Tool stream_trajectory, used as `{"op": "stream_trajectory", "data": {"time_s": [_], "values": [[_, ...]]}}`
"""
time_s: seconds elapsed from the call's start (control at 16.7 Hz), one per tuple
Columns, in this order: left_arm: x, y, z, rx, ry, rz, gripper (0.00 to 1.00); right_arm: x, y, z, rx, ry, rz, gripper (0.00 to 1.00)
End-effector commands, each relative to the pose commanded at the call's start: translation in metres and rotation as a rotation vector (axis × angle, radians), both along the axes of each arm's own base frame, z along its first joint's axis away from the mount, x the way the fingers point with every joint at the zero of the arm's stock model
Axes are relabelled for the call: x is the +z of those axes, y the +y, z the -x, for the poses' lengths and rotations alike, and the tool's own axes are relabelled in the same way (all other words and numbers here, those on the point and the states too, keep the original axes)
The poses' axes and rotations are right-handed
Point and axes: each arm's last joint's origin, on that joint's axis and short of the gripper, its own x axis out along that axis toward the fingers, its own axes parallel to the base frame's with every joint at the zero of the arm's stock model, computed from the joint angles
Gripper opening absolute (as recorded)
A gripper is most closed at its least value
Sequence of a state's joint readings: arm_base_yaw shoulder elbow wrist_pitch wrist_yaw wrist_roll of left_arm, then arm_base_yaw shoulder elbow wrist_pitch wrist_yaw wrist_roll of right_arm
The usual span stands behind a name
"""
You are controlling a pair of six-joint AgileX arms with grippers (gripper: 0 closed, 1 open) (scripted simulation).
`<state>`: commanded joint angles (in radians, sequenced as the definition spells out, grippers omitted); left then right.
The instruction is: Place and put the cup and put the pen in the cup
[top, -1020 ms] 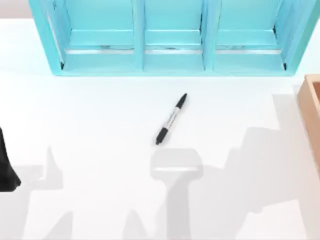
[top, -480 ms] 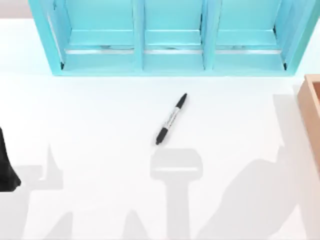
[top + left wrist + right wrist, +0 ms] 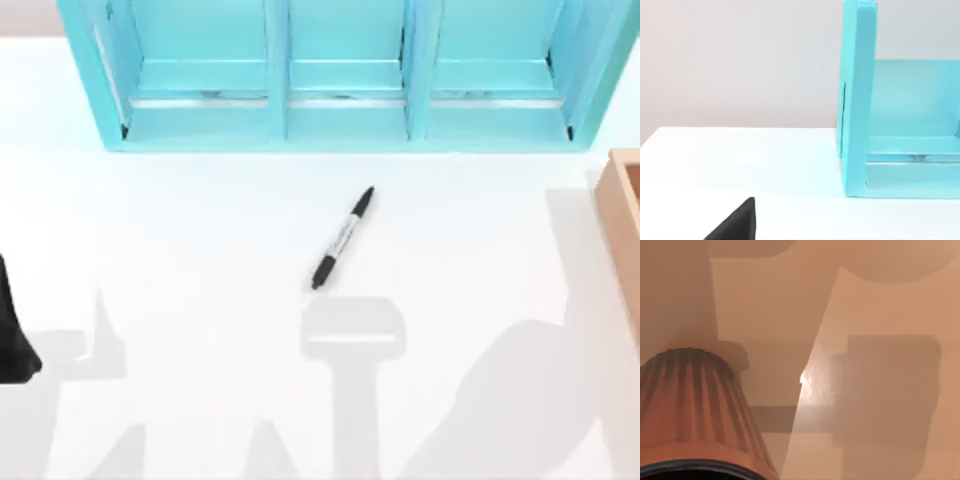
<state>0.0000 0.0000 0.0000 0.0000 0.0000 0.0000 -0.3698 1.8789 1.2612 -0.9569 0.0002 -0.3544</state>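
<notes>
A slim black marker pen with a grey-white barrel (image 3: 342,238) lies diagonally at mid-counter, before a turquoise three-bay shelf (image 3: 345,75). A ribbed copper-brown cup (image 3: 695,410) is seen close up inside a tan wooden box (image 3: 622,215) at the counter's right edge. Whether either arm's jaws are apart cannot be told. Lifted carelessly, the cup might be caught on the box wall and tipped.

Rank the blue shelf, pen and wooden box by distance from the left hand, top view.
1. blue shelf, at the back; its left corner sits closest to the left hand, parked at the left edge.
2. pen, lying in the centre.
3. wooden box, far right edge.
</notes>
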Motion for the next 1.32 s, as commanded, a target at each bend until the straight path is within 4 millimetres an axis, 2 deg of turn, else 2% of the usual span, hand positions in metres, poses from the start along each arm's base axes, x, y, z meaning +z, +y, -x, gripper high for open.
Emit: {"op": "stream_trajectory", "data": {"time_s": [0.66,1.14,1.32], "values": [[0.0,0.0,0.0,0.0,0.0,0.0,1.0,0.0,0.0,0.0,0.0,0.0,0.0,0.02],[0.0,0.0,0.0,0.0,0.0,0.0,1.0,0.0,0.0,0.0,0.0,0.0,0.0,0.0],[0.0,0.0,0.0,0.0,0.0,0.0,1.0,0.006,0.0066,-0.0023,-0.005,-0.01,-0.006,0.0]]}}
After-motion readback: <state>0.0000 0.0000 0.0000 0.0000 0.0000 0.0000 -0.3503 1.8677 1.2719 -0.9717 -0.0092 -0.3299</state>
